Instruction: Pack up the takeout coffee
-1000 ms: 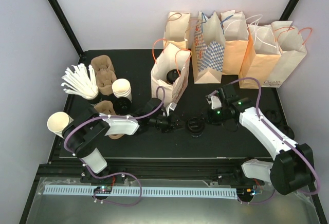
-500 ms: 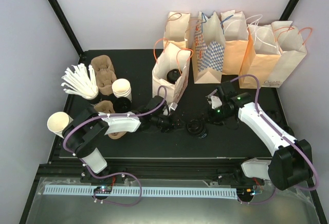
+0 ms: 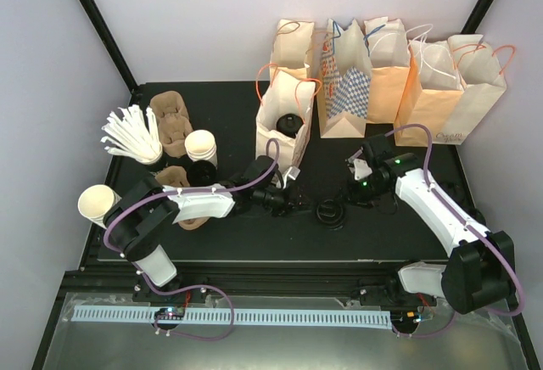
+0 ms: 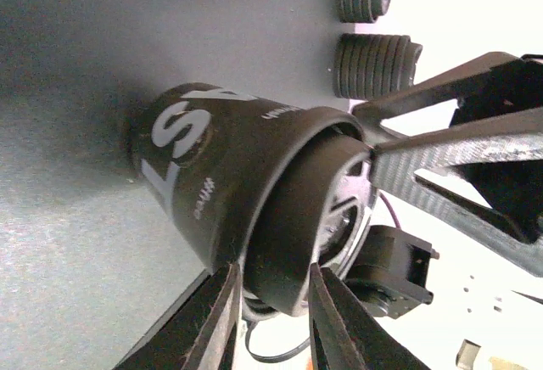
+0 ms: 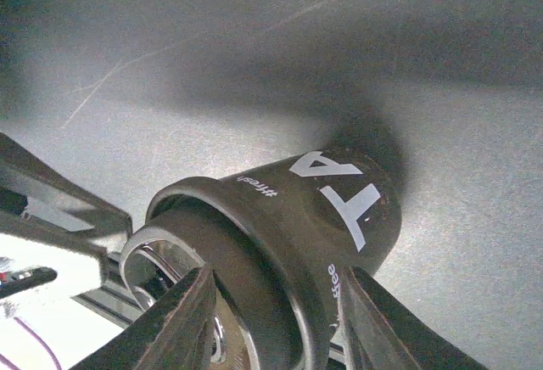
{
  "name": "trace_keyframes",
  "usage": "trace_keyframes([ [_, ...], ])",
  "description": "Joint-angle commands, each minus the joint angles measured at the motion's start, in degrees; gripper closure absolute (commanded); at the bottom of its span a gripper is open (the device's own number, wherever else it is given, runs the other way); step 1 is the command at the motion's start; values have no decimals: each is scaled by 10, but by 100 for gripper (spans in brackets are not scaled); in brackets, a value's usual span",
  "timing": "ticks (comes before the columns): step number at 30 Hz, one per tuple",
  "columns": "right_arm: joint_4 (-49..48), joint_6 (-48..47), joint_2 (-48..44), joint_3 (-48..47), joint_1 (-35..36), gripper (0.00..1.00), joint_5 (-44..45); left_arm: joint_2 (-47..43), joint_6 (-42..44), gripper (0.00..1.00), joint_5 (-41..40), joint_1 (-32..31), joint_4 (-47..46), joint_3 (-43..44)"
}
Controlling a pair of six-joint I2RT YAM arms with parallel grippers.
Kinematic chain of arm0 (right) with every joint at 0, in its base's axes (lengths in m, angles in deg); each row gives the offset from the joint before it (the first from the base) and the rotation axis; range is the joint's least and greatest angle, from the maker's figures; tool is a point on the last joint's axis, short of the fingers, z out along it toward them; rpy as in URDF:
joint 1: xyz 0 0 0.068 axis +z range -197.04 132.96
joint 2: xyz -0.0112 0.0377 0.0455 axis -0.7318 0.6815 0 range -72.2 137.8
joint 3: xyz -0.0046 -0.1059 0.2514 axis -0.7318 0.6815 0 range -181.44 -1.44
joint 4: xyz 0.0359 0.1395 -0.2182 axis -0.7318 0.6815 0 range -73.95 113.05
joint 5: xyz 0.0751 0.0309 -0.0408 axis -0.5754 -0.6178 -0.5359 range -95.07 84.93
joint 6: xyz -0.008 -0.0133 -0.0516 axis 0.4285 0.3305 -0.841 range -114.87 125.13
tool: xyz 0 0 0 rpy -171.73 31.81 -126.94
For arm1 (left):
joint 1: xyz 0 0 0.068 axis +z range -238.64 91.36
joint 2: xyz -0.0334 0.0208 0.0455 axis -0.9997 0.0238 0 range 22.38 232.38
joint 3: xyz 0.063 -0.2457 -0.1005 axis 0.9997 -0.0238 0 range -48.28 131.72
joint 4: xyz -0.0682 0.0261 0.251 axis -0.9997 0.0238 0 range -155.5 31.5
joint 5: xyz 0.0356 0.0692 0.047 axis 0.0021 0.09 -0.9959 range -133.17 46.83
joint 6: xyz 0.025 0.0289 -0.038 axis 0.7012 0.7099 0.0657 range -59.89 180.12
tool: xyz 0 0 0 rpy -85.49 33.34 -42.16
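Dark takeout coffee stands framed by the narrow left end effector and wider right end effector, grip unclear.

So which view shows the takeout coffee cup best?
Left wrist: the coffee cup fills the frame, side lettering and lid both clear. Right wrist also has it close, partly behind its own fingers. Top external shows only the black lid from above, small.

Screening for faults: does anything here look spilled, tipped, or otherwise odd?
No spill shows; the coffee stands upright and capped. One oddity: the left pincer and the right pincer both crowd it at once, from opposite sides.
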Motion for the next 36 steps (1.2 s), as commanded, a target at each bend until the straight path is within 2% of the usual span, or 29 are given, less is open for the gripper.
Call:
trace_keyframes([
  [1, 24, -10, 0, 17, -7, 59, 24, 12, -19, 75, 25, -14, -42, 26],
  [12, 10, -17, -4, 41, -49, 60, -9, -15, -1, 71, 10, -18, -7, 17],
  [17, 18, -20, -23, 36, -50, 58, -27, -41, 7, 69, 4, -18, 11, -2],
  [21, 40, -39, -39, 32, -49, 40, -37, -71, 27, 62, -3, -20, 52, -21],
  [24, 48, -40, -36, 45, -47, 13, -61, -100, 70, 50, -20, -29, 112, -20],
  [26, 46, -25, -33, 50, -47, 1, -61, -116, 108, 41, -39, -43, 160, -10],
  [28, 44, -4, -18, 54, -47, 0, -57, -129, 148, 33, -64, -61, 213, 3],
  [32, 29, 25, 16, 67, -49, 7, -87, -144, 197, 24, -116, -103, 281, 27],
  [36, 35, 22, 10, 63, -49, 4, -84, -120, 232, 15, -175, -155, 344, 73],
])
